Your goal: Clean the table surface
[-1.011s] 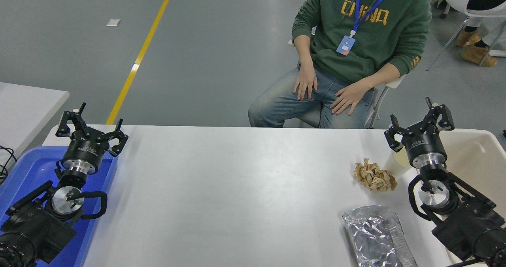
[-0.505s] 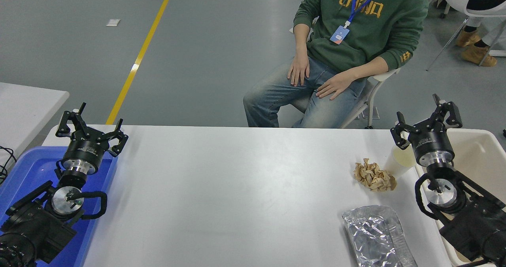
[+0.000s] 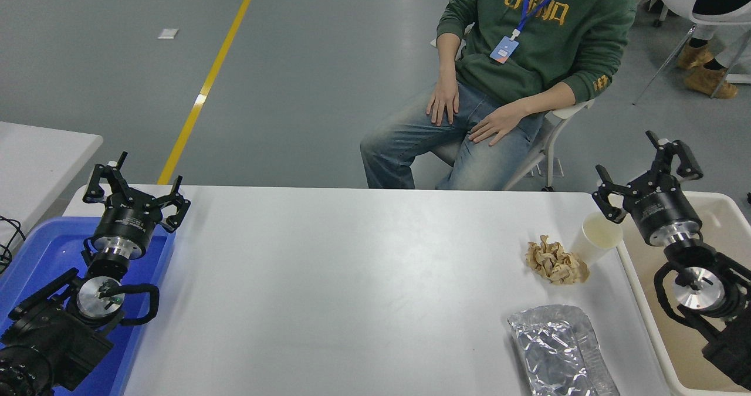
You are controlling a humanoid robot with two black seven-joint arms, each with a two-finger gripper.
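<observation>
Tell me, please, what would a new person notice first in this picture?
Probably the litter on the right part of the table surface: a crumpled brown paper, a white cup beside it and a silver foil bag at the near edge. The right gripper hangs open over the beige bin.

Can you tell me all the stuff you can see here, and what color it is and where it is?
table surface: 1, white, fills the middle
crumpled paper: 1, tan, on the table at the right
paper cup: 1, white, upright, just right of the crumpled paper
foil bag: 1, silver, table's near right edge
beige bin: 1, right of the table
blue tray: 1, left of the table
smaller table: 1, white, far left
yellow line: 1, on the grey floor
person: 1, green hoodie, seated at the far side
left gripper: 1, black, open, parked over the blue tray
right gripper: 1, black, open, above the beige bin's far corner
</observation>
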